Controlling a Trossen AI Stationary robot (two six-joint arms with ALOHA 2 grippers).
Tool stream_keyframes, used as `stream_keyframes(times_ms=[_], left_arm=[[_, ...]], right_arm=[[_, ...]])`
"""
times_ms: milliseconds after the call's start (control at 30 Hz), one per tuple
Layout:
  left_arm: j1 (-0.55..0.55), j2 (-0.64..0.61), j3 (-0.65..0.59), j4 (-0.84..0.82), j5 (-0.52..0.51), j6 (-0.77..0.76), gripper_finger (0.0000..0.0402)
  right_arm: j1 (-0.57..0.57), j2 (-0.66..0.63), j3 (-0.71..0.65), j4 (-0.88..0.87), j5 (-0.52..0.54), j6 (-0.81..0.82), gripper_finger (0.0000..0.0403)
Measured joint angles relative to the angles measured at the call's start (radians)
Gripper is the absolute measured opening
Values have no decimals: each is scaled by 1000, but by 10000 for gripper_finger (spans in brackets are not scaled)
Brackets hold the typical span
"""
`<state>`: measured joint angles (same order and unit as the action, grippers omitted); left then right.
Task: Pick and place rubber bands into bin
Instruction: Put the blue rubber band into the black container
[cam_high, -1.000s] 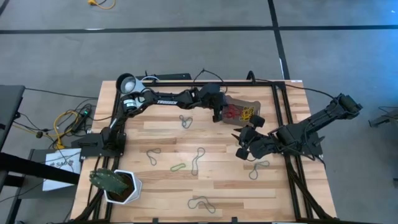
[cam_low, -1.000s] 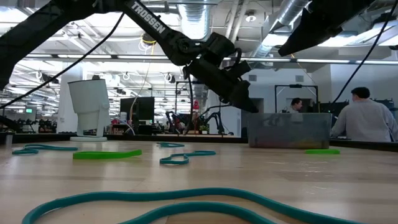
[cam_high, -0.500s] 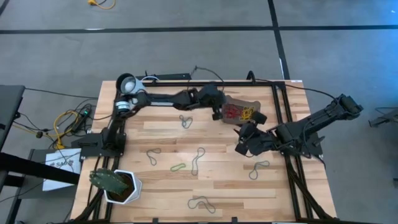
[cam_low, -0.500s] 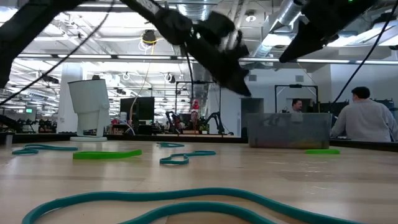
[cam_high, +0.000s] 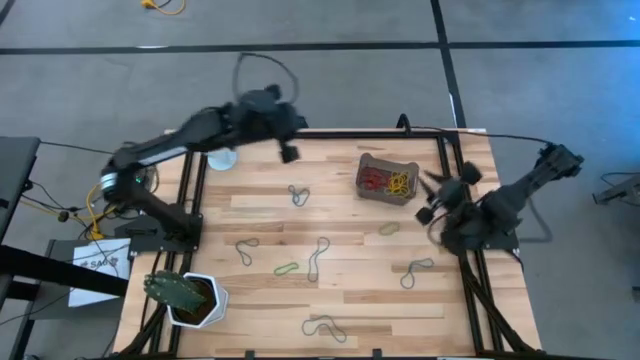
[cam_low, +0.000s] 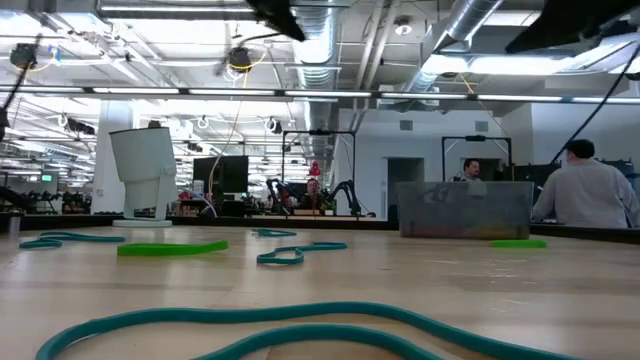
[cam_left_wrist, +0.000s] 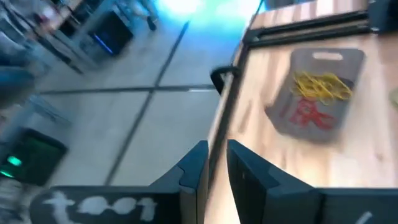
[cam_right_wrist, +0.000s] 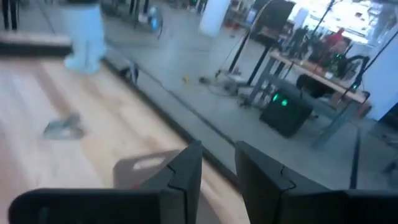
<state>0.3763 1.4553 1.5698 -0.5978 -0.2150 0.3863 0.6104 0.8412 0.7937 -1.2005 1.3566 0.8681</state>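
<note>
Red and yellow rubber bands (cam_high: 386, 181) fill the bin (cam_high: 364, 172); both grippers slightly parted, empty.

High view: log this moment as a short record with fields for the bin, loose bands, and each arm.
bin: far right part of the table, holding red and yellow rubber bands
loose bands: several on the wood, including a green band near the middle
left gripper: raised over the table's far edge, nothing visibly held
right gripper: raised just right of the bin, fingers apart, empty
potted plant: near left corner
</note>
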Motion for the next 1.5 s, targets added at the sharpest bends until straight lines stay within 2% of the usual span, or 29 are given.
stream_keyframes(times_ms=[67, 133, 233, 300, 400, 500, 600, 733, 900, 967, 1100, 1267, 1433, 1500], left_arm=[[42, -81, -82, -26, 70, -28, 50], [84, -162, -204, 19, 159, -53, 50], [119, -273, -446, 210, 281, -91, 50], [121, -310, -620, 414, 332, -103, 50], [115, -301, -839, 776, 404, -154, 50], [105, -234, -957, 1006, 453, -269, 50], [100, -143, -970, 1035, 462, -380, 50], [95, 16, -917, 991, 461, -458, 50], [88, 197, -831, 904, 411, -441, 50], [88, 256, -798, 844, 358, -410, 50], [89, 330, -755, 746, 334, -388, 50], [88, 348, -744, 690, 318, -389, 50], [85, 347, -743, 667, 310, -389, 50], [81, 343, -743, 668, 307, -397, 50]], right_arm=[[12, -79, 0, -23, -5, 26, 92], [26, -150, -10, -19, -54, 50, 92], [55, -262, -90, 40, -153, 57, 92], [73, -329, -188, 169, -178, 49, 92], [93, -382, -376, 470, -184, -52, 92], [96, -383, -544, 846, -213, -206, 92], [84, -381, -654, 1159, -305, -357, 92], [46, -384, -705, 1463, -401, -527, 92], [-9, -384, -705, 1603, -662, -638, 92], [-22, -383, -705, 1601, -713, -626, 92], [-33, -382, -705, 1598, -701, -616, 92], [-74, -382, -705, 1558, -696, -615, 92], [-149, -358, -705, 1485, -595, -584, 92], [-184, -344, -705, 1473, -589, -580, 92]])
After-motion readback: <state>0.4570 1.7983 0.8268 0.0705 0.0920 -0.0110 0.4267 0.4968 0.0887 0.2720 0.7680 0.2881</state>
